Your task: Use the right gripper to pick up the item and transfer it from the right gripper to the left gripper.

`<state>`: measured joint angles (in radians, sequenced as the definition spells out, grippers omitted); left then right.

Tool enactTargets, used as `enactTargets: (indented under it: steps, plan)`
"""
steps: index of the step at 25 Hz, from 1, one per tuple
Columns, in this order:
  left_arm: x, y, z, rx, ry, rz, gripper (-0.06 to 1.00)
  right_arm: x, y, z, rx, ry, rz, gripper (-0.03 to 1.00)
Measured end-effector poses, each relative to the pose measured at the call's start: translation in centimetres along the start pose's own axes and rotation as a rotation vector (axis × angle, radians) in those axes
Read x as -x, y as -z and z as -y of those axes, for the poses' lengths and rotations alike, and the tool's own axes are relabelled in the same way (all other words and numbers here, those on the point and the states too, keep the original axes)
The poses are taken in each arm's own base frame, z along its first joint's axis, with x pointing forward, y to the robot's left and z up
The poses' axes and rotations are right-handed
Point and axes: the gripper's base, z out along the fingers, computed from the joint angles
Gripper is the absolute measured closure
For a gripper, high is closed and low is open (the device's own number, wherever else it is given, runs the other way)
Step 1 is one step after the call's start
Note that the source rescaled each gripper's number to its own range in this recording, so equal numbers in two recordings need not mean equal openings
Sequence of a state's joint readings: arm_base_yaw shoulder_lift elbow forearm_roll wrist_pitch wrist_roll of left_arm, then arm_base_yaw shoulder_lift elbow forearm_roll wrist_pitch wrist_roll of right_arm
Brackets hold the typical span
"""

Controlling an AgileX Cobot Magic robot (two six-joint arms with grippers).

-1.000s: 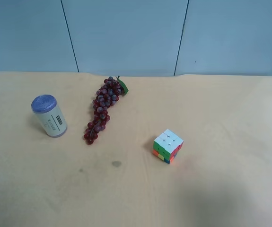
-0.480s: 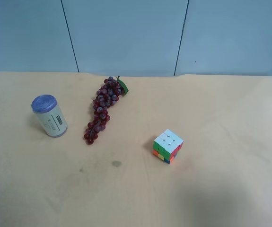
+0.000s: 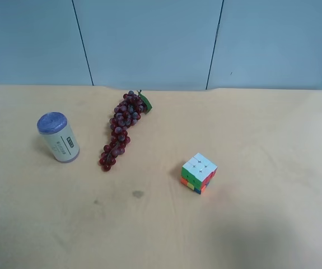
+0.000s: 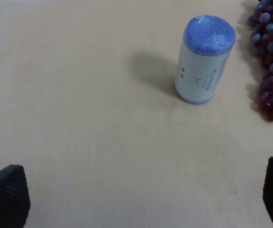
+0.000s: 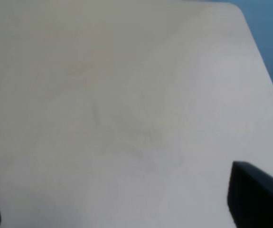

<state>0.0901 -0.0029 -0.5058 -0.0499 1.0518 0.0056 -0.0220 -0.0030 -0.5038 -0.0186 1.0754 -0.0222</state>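
Observation:
The item, a cream-white can (image 3: pixel 59 138) with a blue-purple top, stands upright on the table at the exterior high view's left. It also shows in the left wrist view (image 4: pixel 203 59), well ahead of my left gripper (image 4: pixel 141 199), whose black fingers (image 4: pixel 5 194) stand wide apart and empty. My right gripper (image 5: pixel 122 204) is open and empty too, with only bare table between its fingertips (image 5: pixel 257 197). Neither arm shows in the exterior high view.
A bunch of purple grapes (image 3: pixel 121 128) lies just right of the can in the exterior high view and shows in the left wrist view (image 4: pixel 270 57). A multicoloured cube (image 3: pixel 198 172) sits near the table's middle. The table's corner edge (image 5: pixel 250 28) shows in the right wrist view.

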Motion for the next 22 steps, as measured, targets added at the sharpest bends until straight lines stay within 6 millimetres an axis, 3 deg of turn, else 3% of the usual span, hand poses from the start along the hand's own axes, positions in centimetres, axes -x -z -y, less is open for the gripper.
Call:
enactTargets:
  steps: [22]
  plan:
    - [-0.02,-0.02,0.0,0.0,0.0,-0.001,-0.05,0.0,0.0,0.0,0.0,0.0,0.0,0.16]
